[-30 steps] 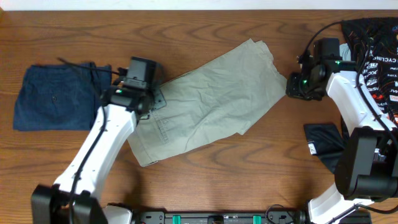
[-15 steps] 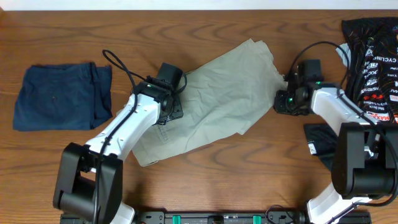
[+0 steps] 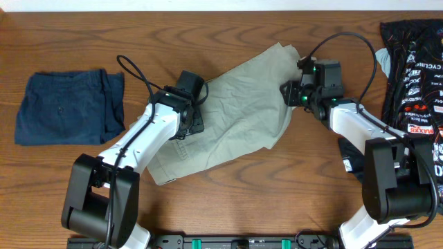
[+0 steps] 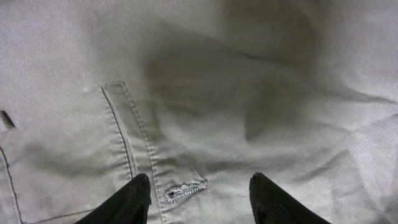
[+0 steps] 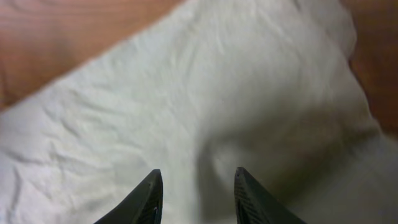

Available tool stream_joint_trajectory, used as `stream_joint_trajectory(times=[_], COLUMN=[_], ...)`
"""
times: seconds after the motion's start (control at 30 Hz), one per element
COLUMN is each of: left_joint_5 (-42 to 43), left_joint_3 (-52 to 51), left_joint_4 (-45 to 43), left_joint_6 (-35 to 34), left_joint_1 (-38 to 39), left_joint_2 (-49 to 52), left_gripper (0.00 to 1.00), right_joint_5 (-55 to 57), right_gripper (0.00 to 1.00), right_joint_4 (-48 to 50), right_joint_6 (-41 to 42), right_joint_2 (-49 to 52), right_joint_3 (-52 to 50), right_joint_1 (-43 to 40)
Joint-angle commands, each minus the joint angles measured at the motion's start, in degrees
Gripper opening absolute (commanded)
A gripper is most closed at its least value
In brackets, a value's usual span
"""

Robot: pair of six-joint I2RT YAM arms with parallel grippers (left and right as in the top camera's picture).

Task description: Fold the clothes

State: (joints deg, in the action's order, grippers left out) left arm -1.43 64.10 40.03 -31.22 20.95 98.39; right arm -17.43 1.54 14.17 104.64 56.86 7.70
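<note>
Left tool [image 4: 199, 190], spread, sits over the shorts [image 3: 235, 114] by the pocket [image 4: 124, 143]. Right tool [image 5: 196, 186], also spread, is over the opposite end, both likely placed to pinch for folding.

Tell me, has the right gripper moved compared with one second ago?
Yes. The right gripper moved left, away from the black printed garment, and is now over the khaki shorts.
</note>
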Motion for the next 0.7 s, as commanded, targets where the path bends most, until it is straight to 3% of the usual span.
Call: stream_joint_trajectory(times=[0.0,0.17,0.27,0.47,0.67], left_joint_5=[0.2,0.2,0.2,2.8,2.3], left_joint_3=[-0.1,-0.1,-0.1,-0.1,-0.1], left_joint_4=[0.2,0.1,0.1,-1.9,-3.3], left_joint_6=[0.8,0.8,0.8,4.7,6.1], left_joint_1=[0.1,0.1,0.1,0.3,0.7], left_joint_2=[0.6,0.6,0.6,0.6,0.7], left_gripper=[0.53,0.53,0.53,0.53,0.53], right_joint_5=[-1.4,-0.3,5.9,13.7,11.5], right_gripper=[0.36,0.28,0.23,0.30,0.39], right_joint_4=[1.3,-3.6,-9.6,-18.1,-22.2], right_joint_6=[2.1,1.9,2.8,4.2,4.2], right_joint_2=[0.5,0.2,-0.7,-3.2,-3.3], right_joint_3=[0.1,0.1,0.1,0.1,0.1], right_joint_1=[0.3,-0.7,-2.8,-8.9,-13.3])
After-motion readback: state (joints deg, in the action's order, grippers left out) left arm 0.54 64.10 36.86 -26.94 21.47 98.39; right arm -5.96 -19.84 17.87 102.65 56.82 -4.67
